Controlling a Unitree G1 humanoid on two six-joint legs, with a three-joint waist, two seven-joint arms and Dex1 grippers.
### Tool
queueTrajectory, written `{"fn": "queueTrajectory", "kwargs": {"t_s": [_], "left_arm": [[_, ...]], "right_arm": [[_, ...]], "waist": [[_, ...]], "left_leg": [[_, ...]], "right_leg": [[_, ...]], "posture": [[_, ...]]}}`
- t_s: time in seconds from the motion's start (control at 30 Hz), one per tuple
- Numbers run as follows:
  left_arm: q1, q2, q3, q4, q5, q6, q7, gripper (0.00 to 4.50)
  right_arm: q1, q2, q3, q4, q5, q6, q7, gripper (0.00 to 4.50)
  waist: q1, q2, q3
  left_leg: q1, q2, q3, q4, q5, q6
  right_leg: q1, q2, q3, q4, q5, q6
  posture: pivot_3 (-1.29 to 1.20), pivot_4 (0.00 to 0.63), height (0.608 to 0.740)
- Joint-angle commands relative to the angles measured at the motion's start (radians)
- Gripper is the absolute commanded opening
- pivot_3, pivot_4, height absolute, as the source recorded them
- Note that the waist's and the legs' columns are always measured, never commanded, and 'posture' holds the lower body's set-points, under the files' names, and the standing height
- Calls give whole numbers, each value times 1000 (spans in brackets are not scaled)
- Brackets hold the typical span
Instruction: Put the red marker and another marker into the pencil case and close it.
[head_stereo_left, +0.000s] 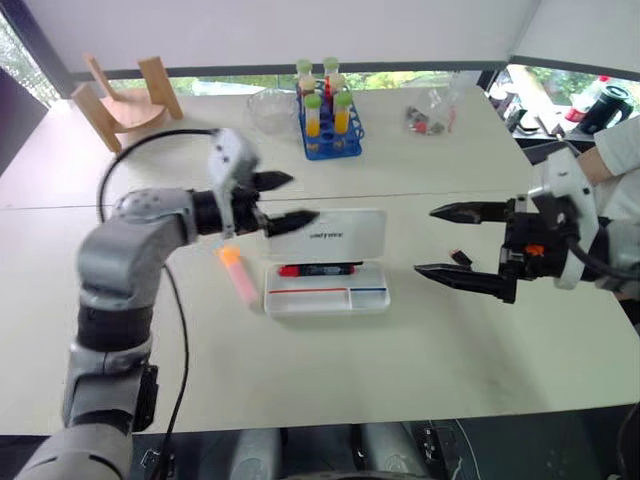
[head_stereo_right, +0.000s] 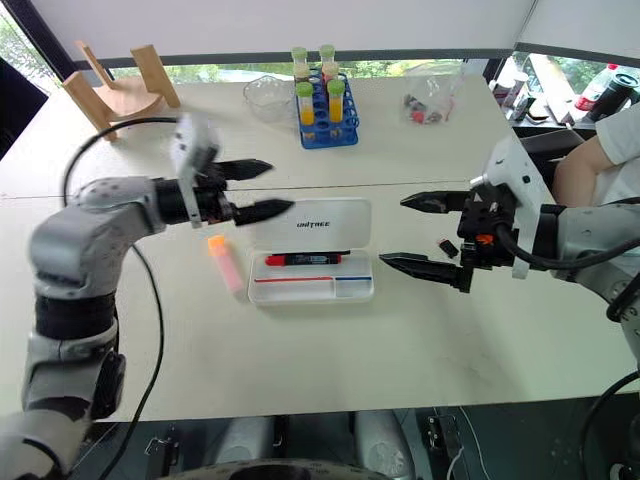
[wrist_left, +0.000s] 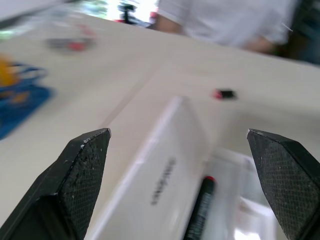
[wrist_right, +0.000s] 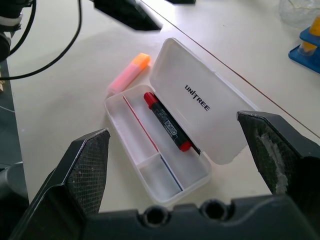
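Both claws, the left gripper (head_stereo_left: 284, 201) and right gripper (head_stereo_left: 458, 243), are hanging wide open and empty while the red marker (wrist_right: 166, 121) is lying inside the open pencil case (wrist_right: 165, 187) and the pink highlighter (head_stereo_left: 238, 275) is waiting just beside it.

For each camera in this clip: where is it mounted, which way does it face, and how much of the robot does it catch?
Left and right eye views: on the head, looking forward and down at the table; both arms and open grippers, left, right.
Left wrist view: on that wrist, looking along its fingers over the pencil case.
Right wrist view: along its fingers at the same case, red marker inside, pink highlighter beside it.
All share the case.
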Motion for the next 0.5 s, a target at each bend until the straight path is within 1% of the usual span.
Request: {"fn": "queueTrajectory", "kwargs": {"t_s": [0.03, 0.13, 0.17, 0.2, 0.27, 0.37, 0.43, 0.5], "left_arm": [[90, -102, 162, -179, 122, 187, 341, 4469], [195, -245, 194, -237, 196, 265, 519, 4469], [220, -317, 201, -241, 214, 277, 574, 4469], [233, -373, 204, -240, 229, 286, 619, 4469], [233, -451, 215, -233, 246, 293, 680, 4469], [210, -546, 240, -228, 254, 309, 748, 4469], [198, -594, 240, -226, 257, 317, 782, 4469], [190, -615, 231, -221, 257, 324, 804, 4469]], "right_arm": [[-15, 9, -4, -28, 23, -10, -11, 4500], [-41, 21, 30, -14, 24, -16, -6, 4500], [-51, 23, 42, -3, 18, -23, 3, 4500], [-60, 24, 50, 7, 14, -27, 10, 4500], [-77, 26, 69, 17, 5, -34, 16, 4500], [-91, 27, 87, 23, 0, -38, 22, 4500], [-93, 27, 90, 24, 2, -38, 22, 4500], [-95, 27, 92, 22, 5, -35, 21, 4500]], "waist": [[1, -1, 0], [2, -1, 0], [4, -1, 0], [8, -1, 0], [19, -4, 1], [26, -5, 0], [24, -5, 0], [23, -5, 0]], "left_leg": [[0, 0, 0, 0, 0, 0], [1, -1, 0, 1, 1, -2], [1, -1, 0, 0, 1, -2], [1, -1, 0, 0, 2, -3], [1, -1, 0, 1, 2, -4], [1, -2, 0, 1, 3, -6], [1, -2, 0, 1, 3, -6], [1, -2, 0, 0, 3, -6]], "right_leg": [[0, 0, 0, 0, 0, 0], [1, 0, 0, 0, 1, 1], [1, 0, 0, 0, 1, 1], [1, -1, 0, 0, 1, 1], [1, -1, 0, 0, 2, 2], [1, -1, 0, 0, 2, 2], [2, -1, 0, 0, 3, 2], [2, -1, 0, -1, 2, 2]], "posture": [[0, 150, 740], [0, 150, 740], [0, 150, 740], [0, 150, 740], [0, 150, 740], [0, 150, 740], [0, 150, 740], [0, 150, 740]]}}
